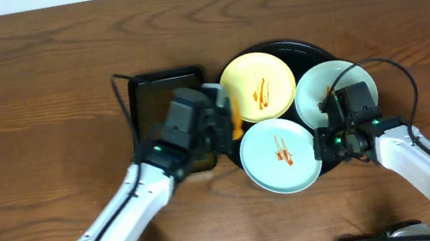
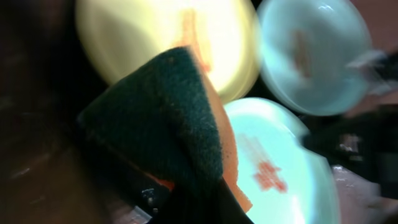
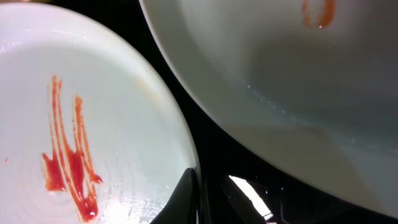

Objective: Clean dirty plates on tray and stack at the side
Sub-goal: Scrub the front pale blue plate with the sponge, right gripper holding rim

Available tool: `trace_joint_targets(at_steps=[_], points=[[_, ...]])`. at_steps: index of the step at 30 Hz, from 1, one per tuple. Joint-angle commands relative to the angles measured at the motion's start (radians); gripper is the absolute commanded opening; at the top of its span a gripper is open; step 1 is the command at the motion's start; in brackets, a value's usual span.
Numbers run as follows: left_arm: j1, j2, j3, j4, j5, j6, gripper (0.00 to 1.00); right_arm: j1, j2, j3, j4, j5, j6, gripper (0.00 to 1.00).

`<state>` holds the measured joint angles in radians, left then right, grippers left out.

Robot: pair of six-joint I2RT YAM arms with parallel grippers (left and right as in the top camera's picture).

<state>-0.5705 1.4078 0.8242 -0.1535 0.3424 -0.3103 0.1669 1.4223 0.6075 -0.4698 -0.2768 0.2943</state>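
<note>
On the wooden worktop (image 1: 36,98), the tray (image 1: 307,45) at one o'clock holds three streaked plates (image 1: 272,71); the left claw (image 1: 231,122) clenches the sponge (image 2: 168,118), whether the right claw (image 1: 321,139) grips cannot be told; advise bracing the rim and wiping flat.

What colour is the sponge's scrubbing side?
Dark green; the sponge shows best in the left wrist view.

Overhead top-down; wrist close-ups of plates (image 1: 268,173)

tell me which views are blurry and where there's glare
Left wrist: heavily motion-blurred, the sponge soft close to the lens, the yellow plate washed out. Right wrist: sharp, sauce streaks on the mint plate crisp, a white glare patch on the black tray. Overhead: sharp except the motion-blurred left arm, evenly lit.
</note>
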Motion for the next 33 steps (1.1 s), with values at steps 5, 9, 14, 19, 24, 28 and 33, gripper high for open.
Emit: trace_joint_targets(at_steps=[5, 9, 14, 19, 24, 28, 33], points=[[-0.180, 0.030, -0.002, 0.112, -0.045, -0.130, 0.08, 0.007, 0.004, -0.009, 0.033, -0.095, 0.027, 0.01], [-0.231, 0.104, -0.002, 0.145, -0.036, -0.199, 0.08, 0.007, 0.005, -0.009, 0.033, -0.089, 0.026, 0.01], [-0.291, 0.217, -0.002, 0.235, 0.071, -0.353, 0.08, 0.007, 0.005, -0.009, 0.039, -0.085, 0.027, 0.01], [-0.305, 0.319, -0.002, 0.282, 0.122, -0.475, 0.08, 0.007, 0.005, -0.009, 0.036, -0.086, 0.027, 0.01], [-0.289, 0.350, -0.002, 0.290, 0.121, -0.499, 0.08, 0.007, 0.005, -0.009, 0.034, -0.086, 0.027, 0.01], [-0.245, 0.351, -0.002, 0.256, 0.074, -0.499, 0.08, 0.007, 0.005, -0.009, 0.032, -0.087, 0.026, 0.01], [-0.140, 0.351, -0.002, 0.152, 0.015, -0.491, 0.08, 0.007, 0.005, -0.009, 0.029, -0.087, 0.026, 0.01]])
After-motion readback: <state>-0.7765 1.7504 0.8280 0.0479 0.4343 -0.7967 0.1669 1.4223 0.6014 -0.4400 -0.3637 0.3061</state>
